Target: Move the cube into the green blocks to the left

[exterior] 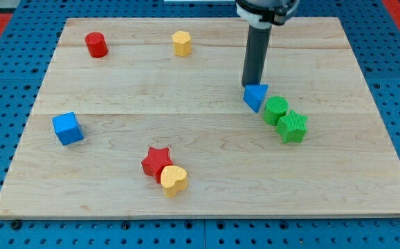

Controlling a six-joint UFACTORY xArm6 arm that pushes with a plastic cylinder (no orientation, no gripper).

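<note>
A blue cube [68,128] sits at the view's left side of the wooden board [207,187]. Two green blocks lie at the right: a green rounded block [276,109] and a green star [293,126], touching each other. A blue triangular block [256,96] touches the rounded green block's upper left. My tip [252,85] is at the top edge of the blue triangular block, far to the right of the blue cube.
A red cylinder [96,44] stands at the top left. A yellow hexagonal block [181,43] is at the top centre. A red star [156,162] and a yellow heart [174,180] touch each other at the bottom centre.
</note>
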